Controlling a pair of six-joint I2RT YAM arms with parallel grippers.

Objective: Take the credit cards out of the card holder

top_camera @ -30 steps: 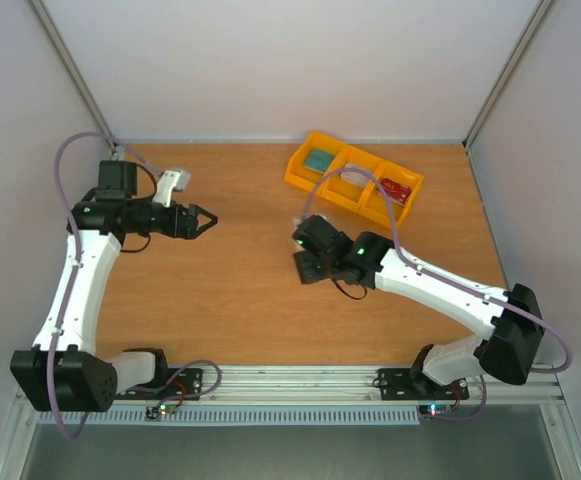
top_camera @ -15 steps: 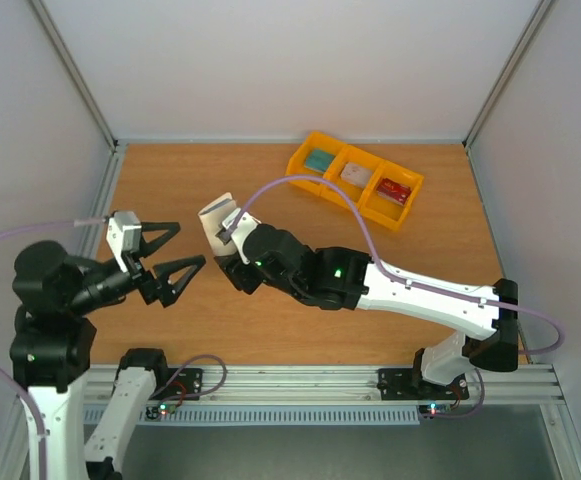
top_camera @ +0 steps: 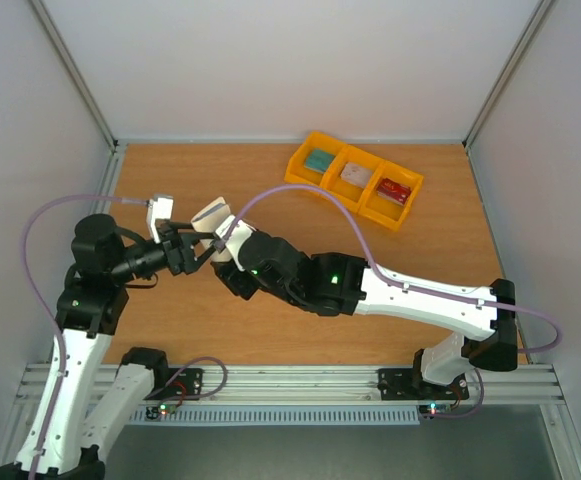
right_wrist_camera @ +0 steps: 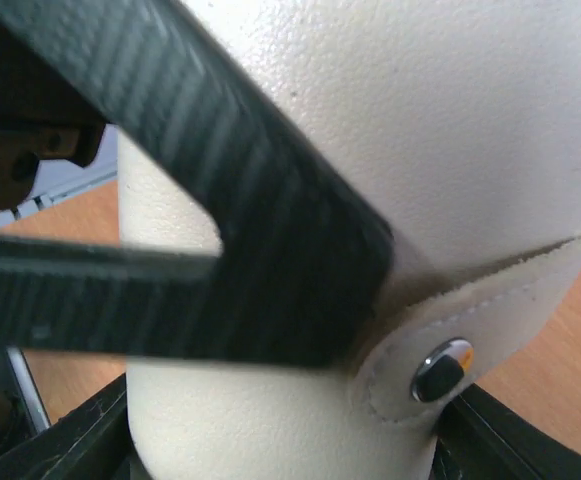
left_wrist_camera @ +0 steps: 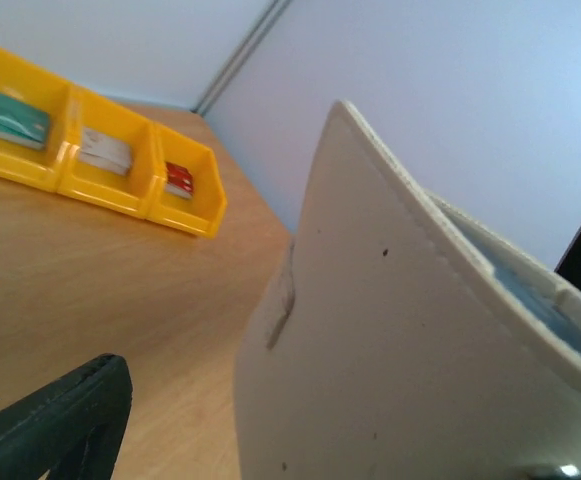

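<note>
Card holder (left_wrist_camera: 390, 350) fills right side, cream outside facing camera, grey-blue lining at far right. Black fingertip (left_wrist_camera: 60, 420) bottom left, clear of it. Yellow tray (left_wrist_camera: 185, 215) upper left: teal card (left_wrist_camera: 8, 113), pale card (left_wrist_camera: 103, 152), red card (left_wrist_camera: 178, 180).

There are one table (top_camera: 450, 250), two arms, the left arm (top_camera: 55, 410) and the right arm (top_camera: 420, 295), one card holder (left_wrist_camera: 370, 350), and one yellow bin (left_wrist_camera: 105, 192) of three compartments holding three cards, one each: a teal card (top_camera: 319, 159), a pale card (top_camera: 356, 174) and a red card (top_camera: 395, 190).

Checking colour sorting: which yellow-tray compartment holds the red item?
The right-end compartment, seen from above; the middle holds a pale item, the left a teal one.
</note>
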